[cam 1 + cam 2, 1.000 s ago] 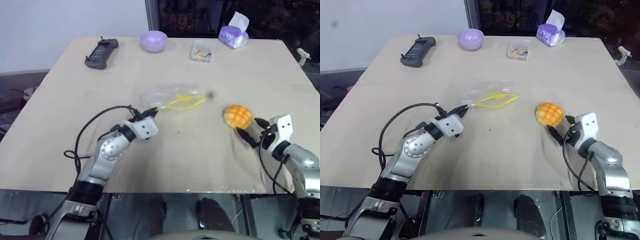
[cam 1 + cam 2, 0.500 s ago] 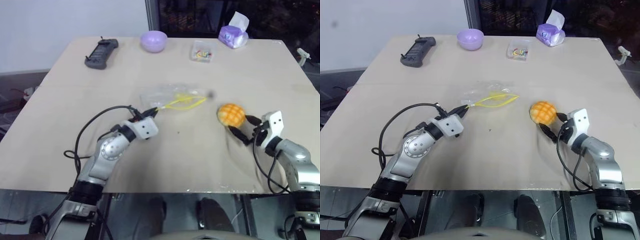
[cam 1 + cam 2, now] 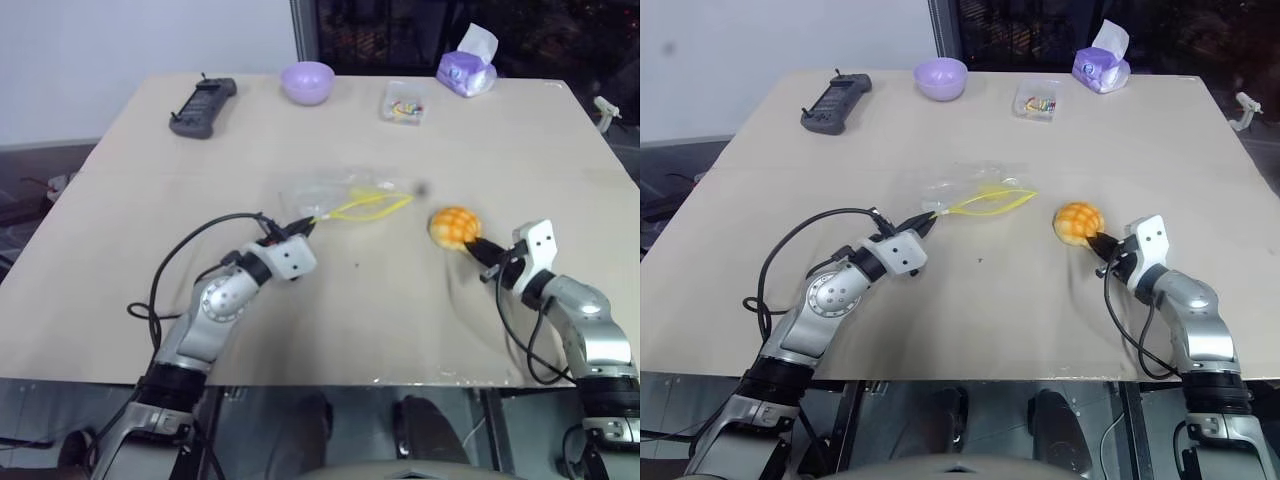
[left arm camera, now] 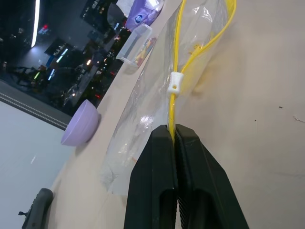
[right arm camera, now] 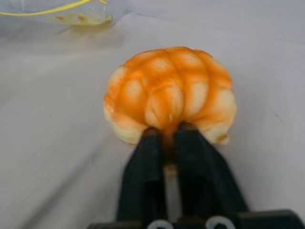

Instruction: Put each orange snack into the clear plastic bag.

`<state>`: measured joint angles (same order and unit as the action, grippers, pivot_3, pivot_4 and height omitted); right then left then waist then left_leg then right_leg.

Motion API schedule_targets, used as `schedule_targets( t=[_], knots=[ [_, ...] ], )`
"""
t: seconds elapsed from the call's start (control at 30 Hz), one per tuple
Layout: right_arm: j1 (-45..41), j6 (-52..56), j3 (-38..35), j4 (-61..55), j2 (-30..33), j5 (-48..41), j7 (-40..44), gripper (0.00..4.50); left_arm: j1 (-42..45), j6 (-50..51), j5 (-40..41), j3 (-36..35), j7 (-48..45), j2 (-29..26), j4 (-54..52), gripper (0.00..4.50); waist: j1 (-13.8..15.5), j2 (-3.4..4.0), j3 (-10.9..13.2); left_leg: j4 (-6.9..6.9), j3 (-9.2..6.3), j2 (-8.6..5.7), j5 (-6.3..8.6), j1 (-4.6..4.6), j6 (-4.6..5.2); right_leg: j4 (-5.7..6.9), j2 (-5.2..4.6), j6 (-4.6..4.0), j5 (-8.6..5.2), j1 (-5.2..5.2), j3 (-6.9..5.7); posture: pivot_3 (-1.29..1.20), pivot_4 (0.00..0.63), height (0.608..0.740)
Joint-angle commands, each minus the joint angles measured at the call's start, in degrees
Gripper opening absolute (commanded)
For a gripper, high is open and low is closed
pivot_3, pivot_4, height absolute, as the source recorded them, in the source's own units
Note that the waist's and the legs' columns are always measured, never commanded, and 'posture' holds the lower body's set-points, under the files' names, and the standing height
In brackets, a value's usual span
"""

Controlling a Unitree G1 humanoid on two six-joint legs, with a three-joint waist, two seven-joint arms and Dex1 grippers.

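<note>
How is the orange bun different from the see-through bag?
The orange bun is round, puffy and solid orange with a grid on top; the clear bag is thin, crinkly and see-through with a yellow zip strip. The bun is pinched at its edge by the right gripper, while the bag is pinched at its zip strip by the left gripper. The bag spreads wider than the bun. Both sit on the same table, each held by shut fingers.

Small box [image 3: 403,102] at table's [image 3: 120,260] 12 o'clock: contents too tiny to identify. Bag [image 4: 157,90] cut by wrist frame's edge.
</note>
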<state>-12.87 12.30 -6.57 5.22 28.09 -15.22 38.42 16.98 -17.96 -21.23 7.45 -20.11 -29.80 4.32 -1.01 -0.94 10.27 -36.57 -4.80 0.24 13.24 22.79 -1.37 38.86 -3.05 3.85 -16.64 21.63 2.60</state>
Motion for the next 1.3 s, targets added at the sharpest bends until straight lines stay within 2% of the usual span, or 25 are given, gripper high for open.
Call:
schedule_targets(
  t=[0.03, 0.27, 0.47, 0.67, 0.97, 1.3],
  knots=[
    [0.24, 1.44, 0.03, -3.09, 0.77, -1.37, 1.47, 0.04, 0.3, -0.56, 0.36, 0.08, 0.28, 0.03, -1.51, 0.0, 0.0, 0.0, 0.0, 0.0, 0.0, 0.0, 0.0, 0.0, 0.0, 0.0, 0.0, 0.0, 0.0, 0.0, 0.0, 0.0, 0.15, 0.74],
    [0.83, 12.15, -0.04, -19.4, 5.66, -12.66, 10.55, 0.04, 0.88, -0.91, 0.37, 0.48, 0.14, 0.23, -0.93, 0.0, 0.0, 0.08, 0.04, -0.01, 0.0, 0.0, 0.0, 0.03, 0.0, 0.0, 0.0, 0.0, 0.0, 0.01, 0.0, 0.0, 0.15, 0.74],
    [-1.7, 17.77, 3.9, -24.37, 4.04, -15.81, 9.15, 0.04, 0.54, -0.65, 0.35, 1.03, 0.28, 0.68, -1.39, 0.0, 0.08, 0.03, 0.02, -0.02, -0.06, 0.02, 0.0, 0.03, 0.0, 0.0, 0.02, 0.0, 0.0, -0.01, -0.06, 0.0, 0.15, 0.74],
    [-6.72, 17.89, 7.69, -19.53, 1.28, -13.25, 7.93, 0.04, 0.57, -0.98, 0.97, 1.45, 0.29, 1.28, -1.65, 0.0, -0.02, 0.03, 0.02, -0.06, -0.04, 0.0, 0.0, 0.05, 0.0, 0.0, 0.01, 0.0, 0.0, 0.01, -0.05, 0.0, 0.15, 0.74],
    [-10.55, 17.19, 9.42, -13.01, -0.79, -10.59, 7.78, 0.04, 0.09, -2.73, 2.5, 1.68, -0.62, 1.3, -2.65, 0.0, 0.11, 0.03, 0.02, -0.06, -0.07, 0.0, 0.0, 0.09, 0.0, -0.03, 0.0, 0.0, 0.0, 0.01, -0.07, 0.0, 0.15, 0.74],
    [-10.72, 20.15, 5.84, -11.76, -2.45, -15.38, 8.14, 0.04, -0.19, -2.65, 2.38, 1.24, -0.51, 1.2, -2.67, 0.0, 0.07, 0.04, 0.02, -0.06, -0.08, 0.0, 0.0, 0.08, 0.0, -0.01, 0.01, 0.0, 0.0, 0.01, -0.08, 0.0, 0.15, 0.74]
  ],
)
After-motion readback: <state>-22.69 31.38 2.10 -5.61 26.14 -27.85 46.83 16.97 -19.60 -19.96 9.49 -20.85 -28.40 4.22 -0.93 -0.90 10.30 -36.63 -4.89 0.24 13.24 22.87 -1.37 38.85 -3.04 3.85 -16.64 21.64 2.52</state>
